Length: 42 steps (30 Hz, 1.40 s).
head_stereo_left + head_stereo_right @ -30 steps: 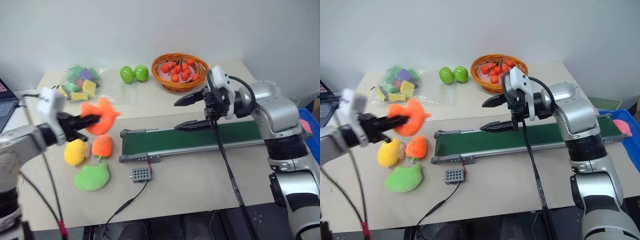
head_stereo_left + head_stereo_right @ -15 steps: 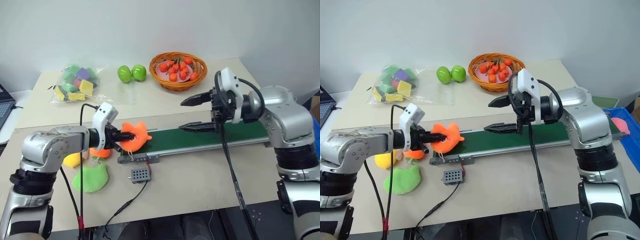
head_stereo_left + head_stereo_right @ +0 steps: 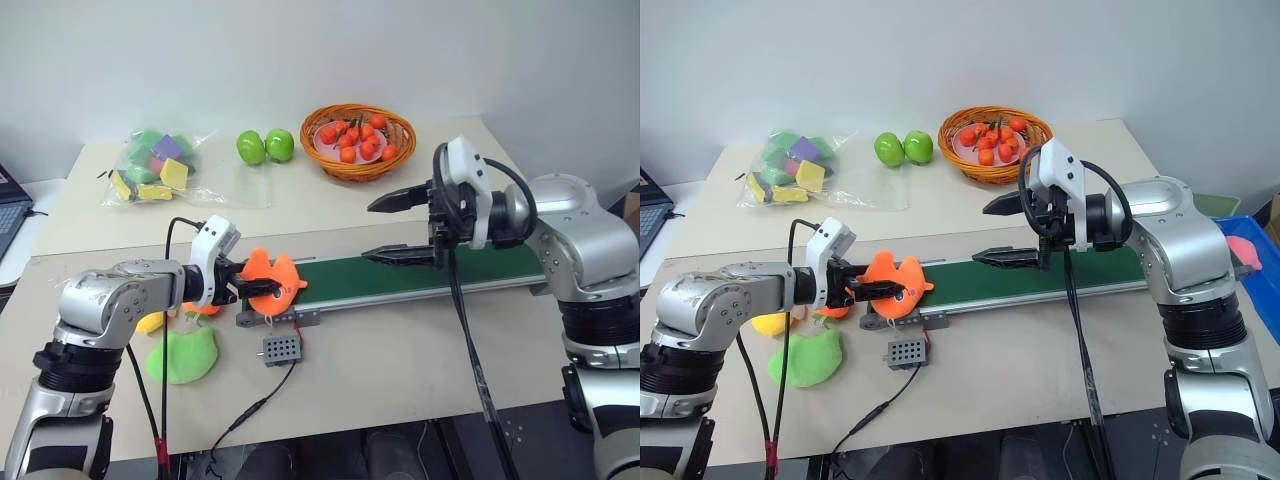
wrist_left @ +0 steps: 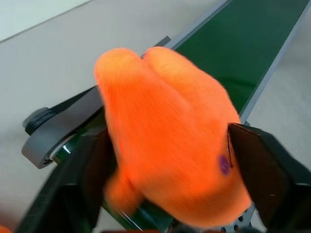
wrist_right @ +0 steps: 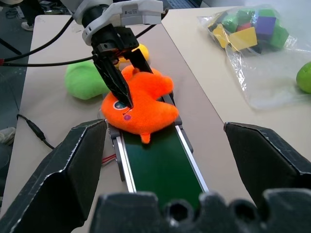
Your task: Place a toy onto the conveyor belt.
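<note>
I see the toy [image 3: 892,284] resting on the belt's [image 3: 1040,274] end, my left end effector [image 3: 877,287] apart around it; right end effector [image 3: 1002,232] apart above the belt.

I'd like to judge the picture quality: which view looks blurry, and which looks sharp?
Left wrist view: the orange toy sits so close that its plush looks soft and smeared. Right wrist view: toy and conveyor belt are crisp. Head views: even lighting, soft shadows.

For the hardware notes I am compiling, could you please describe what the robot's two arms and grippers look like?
Both arms are rounded silver-grey shells with black joint rings. Each wrist carries a white housing, and a black cable loops from it down along the arm. The left gripper and the right gripper each end in two tapering black fingers.
</note>
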Available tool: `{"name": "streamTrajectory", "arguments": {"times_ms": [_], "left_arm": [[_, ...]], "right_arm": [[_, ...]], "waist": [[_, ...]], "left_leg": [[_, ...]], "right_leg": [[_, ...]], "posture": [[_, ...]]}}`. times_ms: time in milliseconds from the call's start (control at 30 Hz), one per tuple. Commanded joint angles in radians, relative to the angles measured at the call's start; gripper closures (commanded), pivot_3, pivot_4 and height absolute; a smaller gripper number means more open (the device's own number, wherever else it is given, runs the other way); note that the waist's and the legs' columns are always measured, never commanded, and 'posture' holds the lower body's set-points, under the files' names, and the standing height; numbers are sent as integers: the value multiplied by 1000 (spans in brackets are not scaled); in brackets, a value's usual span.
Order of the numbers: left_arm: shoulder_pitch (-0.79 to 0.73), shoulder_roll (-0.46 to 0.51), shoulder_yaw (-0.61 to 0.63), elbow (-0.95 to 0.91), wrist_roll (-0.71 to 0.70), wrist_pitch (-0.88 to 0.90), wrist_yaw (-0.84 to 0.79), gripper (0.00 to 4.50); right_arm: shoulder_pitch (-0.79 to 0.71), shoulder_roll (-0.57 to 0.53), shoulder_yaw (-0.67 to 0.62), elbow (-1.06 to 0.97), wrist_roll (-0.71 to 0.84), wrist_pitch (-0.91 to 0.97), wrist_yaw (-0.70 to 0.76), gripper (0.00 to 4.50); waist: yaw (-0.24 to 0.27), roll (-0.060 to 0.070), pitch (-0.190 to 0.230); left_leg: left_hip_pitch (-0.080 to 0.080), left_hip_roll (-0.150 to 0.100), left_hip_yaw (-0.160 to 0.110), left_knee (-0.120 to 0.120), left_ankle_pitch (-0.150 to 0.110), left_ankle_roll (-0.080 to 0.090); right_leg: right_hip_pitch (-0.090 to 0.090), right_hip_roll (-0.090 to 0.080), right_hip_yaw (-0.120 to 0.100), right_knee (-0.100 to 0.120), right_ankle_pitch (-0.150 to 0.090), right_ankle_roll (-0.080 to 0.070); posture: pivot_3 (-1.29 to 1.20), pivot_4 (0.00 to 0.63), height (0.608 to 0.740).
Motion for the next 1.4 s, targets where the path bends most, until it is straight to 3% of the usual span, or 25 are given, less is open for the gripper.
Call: {"name": "streamTrajectory", "arguments": {"times_ms": [33, 400, 500, 600, 700, 767, 1000, 1400], "left_arm": [[-49, 2, 55, -33, -4, -8, 6, 21], [-131, 54, 118, -90, -9, -59, -41, 21], [-58, 172, 159, -230, 7, -187, -176, 21], [-12, 241, 174, -251, 20, -199, -196, 21], [52, 329, 87, -237, 212, -374, -202, 21], [53, 316, 85, -240, 222, -420, -209, 21], [17, 219, 171, -254, 47, -336, -227, 21], [-59, 189, 182, -243, -31, -298, -198, 21]], "right_arm": [[-18, -9, -32, -15, 25, -9, 4, 0], [-22, -11, -35, -13, 27, -9, 7, 0], [-8, -33, -48, -10, 18, -14, 9, 0], [3, -51, -52, -13, 23, -6, 15, 0], [16, -77, -43, 14, -8, -26, 23, 0], [23, -83, -41, 36, -25, -46, 19, 0], [36, -82, -98, 44, 28, -20, 0, 0], [39, -74, -129, 37, 93, 32, -27, 0]], "waist": [[1, 0, 0], [7, 0, 0], [0, 0, 0], [-3, 0, 0], [-2, 0, 0], [3, 0, 0], [16, 0, 0], [18, 0, 0]], "left_leg": [[0, 0, 0, 0, 0, 0], [-1, 0, 0, 2, 0, 0], [-4, 0, 0, 2, 0, 0], [-7, -1, 0, 2, 0, 0], [-7, -1, 0, 3, 0, 0], [-7, -1, 0, 3, 0, 0], [-7, 0, 1, 6, 0, 0], [-8, -1, 1, 11, 0, 0]], "right_leg": [[0, 0, 0, 0, 0, 0], [0, 0, 0, 0, 0, 1], [-3, 0, 0, 0, 0, 1], [-7, -1, 0, 1, 1, 1], [-6, -1, -1, 0, 1, 0], [-6, -1, -1, 0, 1, 0], [-6, -1, -1, 0, 1, 0], [-5, 0, -1, 1, 2, 0]], "posture": [[0, 150, 740], [0, 150, 740], [0, 150, 740], [0, 150, 740], [0, 150, 740], [0, 150, 740], [0, 150, 740], [0, 150, 740]]}}
